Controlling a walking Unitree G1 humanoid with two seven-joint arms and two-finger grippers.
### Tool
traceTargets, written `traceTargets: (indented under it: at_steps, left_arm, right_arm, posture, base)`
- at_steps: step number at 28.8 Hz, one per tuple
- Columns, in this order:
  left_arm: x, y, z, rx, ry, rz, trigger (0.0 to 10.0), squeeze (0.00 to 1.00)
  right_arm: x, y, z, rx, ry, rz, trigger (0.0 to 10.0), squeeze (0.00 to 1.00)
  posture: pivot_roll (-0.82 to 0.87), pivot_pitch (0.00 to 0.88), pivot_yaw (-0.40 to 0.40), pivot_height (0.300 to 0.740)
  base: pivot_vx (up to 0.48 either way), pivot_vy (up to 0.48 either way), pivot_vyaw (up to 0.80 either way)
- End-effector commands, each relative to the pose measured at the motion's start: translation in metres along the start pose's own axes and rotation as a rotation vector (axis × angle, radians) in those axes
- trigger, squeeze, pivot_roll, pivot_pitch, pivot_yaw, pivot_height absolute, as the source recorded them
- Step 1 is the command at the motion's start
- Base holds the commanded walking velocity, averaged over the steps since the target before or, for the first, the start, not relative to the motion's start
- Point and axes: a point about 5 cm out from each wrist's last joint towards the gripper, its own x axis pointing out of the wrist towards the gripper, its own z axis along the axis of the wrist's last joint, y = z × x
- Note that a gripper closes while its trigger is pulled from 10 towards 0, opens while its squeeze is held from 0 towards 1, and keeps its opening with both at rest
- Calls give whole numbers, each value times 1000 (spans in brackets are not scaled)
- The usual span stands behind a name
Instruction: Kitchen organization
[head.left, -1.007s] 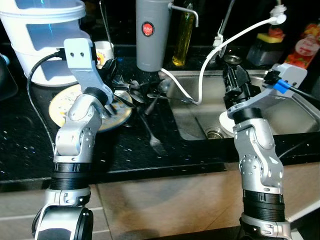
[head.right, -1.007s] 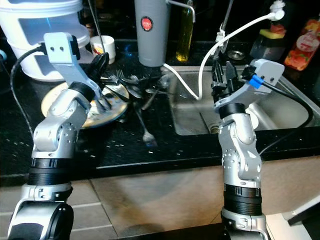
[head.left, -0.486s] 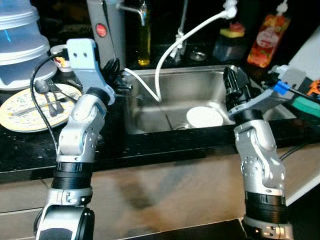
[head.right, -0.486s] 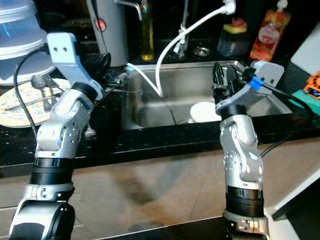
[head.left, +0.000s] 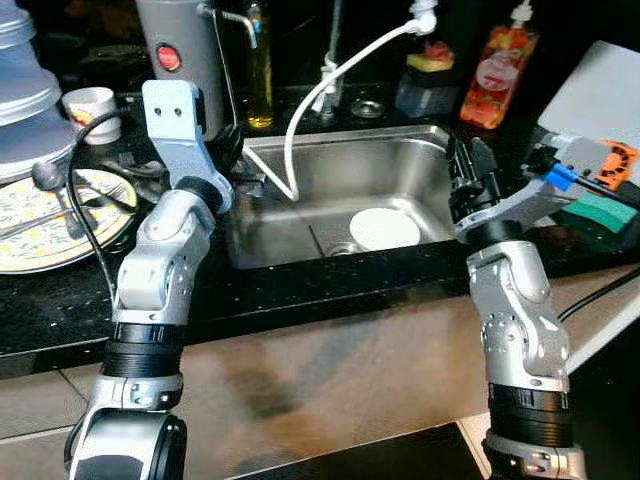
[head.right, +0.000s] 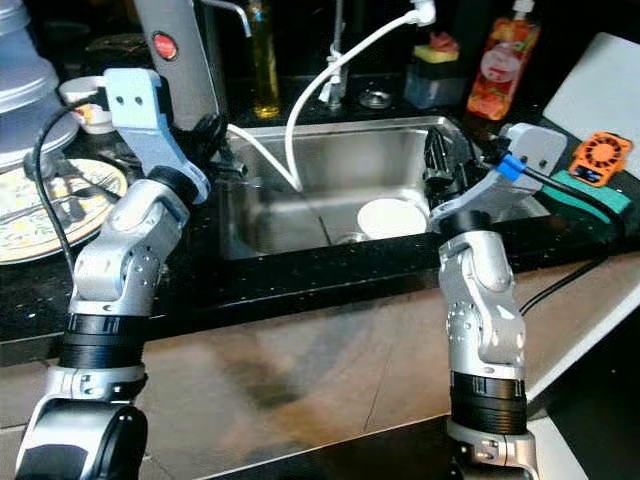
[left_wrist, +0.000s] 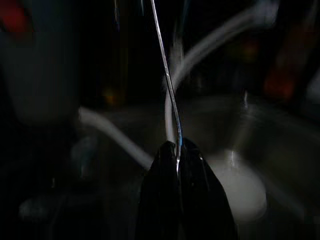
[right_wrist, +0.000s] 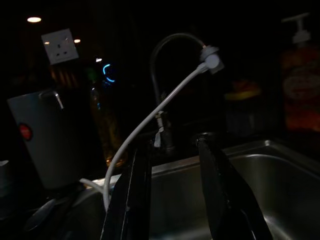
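I judge I am mid-carry: my left tool (left_wrist: 177, 162) is clamped on a thin metal utensil (left_wrist: 167, 85), fingers together around its handle, held at the left rim of the sink (head.left: 400, 150). I cannot make out which kind of utensil it is. My right tool (right_wrist: 172, 175) hovers over the sink's right rim, fingers apart and empty. A white plate (head.left: 385, 228) lies in the sink beside the drain. Next I should reach over the sink and lower the utensil in, clear of the white hose (head.left: 330, 95).
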Motion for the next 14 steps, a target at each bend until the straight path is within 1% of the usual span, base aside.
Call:
traceTargets:
  at_steps: [1, 2, 3, 6, 8, 9, 10, 11, 12, 13, 14]
  left_arm:
    - [7, -10, -10, -74, 140, -82, 10000, 0]
    - [7, -10, -10, -74, 140, -82, 10000, 0]
    - [9, -10, -11, -105, 163, -90, 10000, 0]
    - [16, -14, -15, -130, 205, -119, 10000, 0]
    - [23, -21, -20, -156, 230, -173, 10000, 0]
    - [25, -26, -23, -142, 237, -203, 10000, 0]
    - [27, -31, -27, -130, 244, -239, 10000, 90]
    - [28, -37, -31, -126, 259, -281, 10000, 1000]
    - [28, -37, -31, -126, 259, -281, 10000, 1000]
    - [30, -41, -34, -120, 271, -309, 10000, 1000]
    - [30, -47, -36, -100, 276, -366, 10000, 1000]
  right_arm:
    - [0, 0, 2, 7, -6, -6, 10000, 0]
    - [0, 0, 2, 7, -6, -6, 10000, 0]
    - [1, 0, 2, 7, -6, -5, 10000, 0]
    - [1, 0, 1, 9, -7, -4, 10000, 0]
    - [1, 1, 1, 12, -8, -5, 10000, 0]
    - [1, 1, 1, 13, -8, -6, 10000, 0]
    - [1, 1, 1, 14, -7, -6, 10000, 0]
    - [1, 1, 0, 14, -6, -5, 10000, 0]
    - [1, 1, 0, 14, -6, -5, 10000, 0]
    - [1, 1, 0, 14, -5, -5, 10000, 0]
    - [1, 1, 0, 14, -5, -4, 10000, 0]
  posture:
    - [91, 17, -24, 740]
    - [91, 17, -24, 740]
    - [94, 16, -23, 740]
    - [94, 16, -23, 740]
    - [94, 16, -23, 740]
    - [91, 14, -22, 740]
    - [91, 14, -22, 740]
    - [92, 13, -27, 740]
    - [92, 13, -27, 740]
    - [92, 13, -27, 740]
    - [92, 13, -27, 740]
  base:
    - [0, 0, 0]
    - [0, 0, 0]
    - [0, 0, 0]
    - [0, 0, 0]
    - [0, 0, 0]
    - [0, 0, 0]
    - [0, 0, 0]
    - [0, 0, 0]
    - [0, 0, 0]
    - [0, 0, 0]
    - [0, 0, 0]
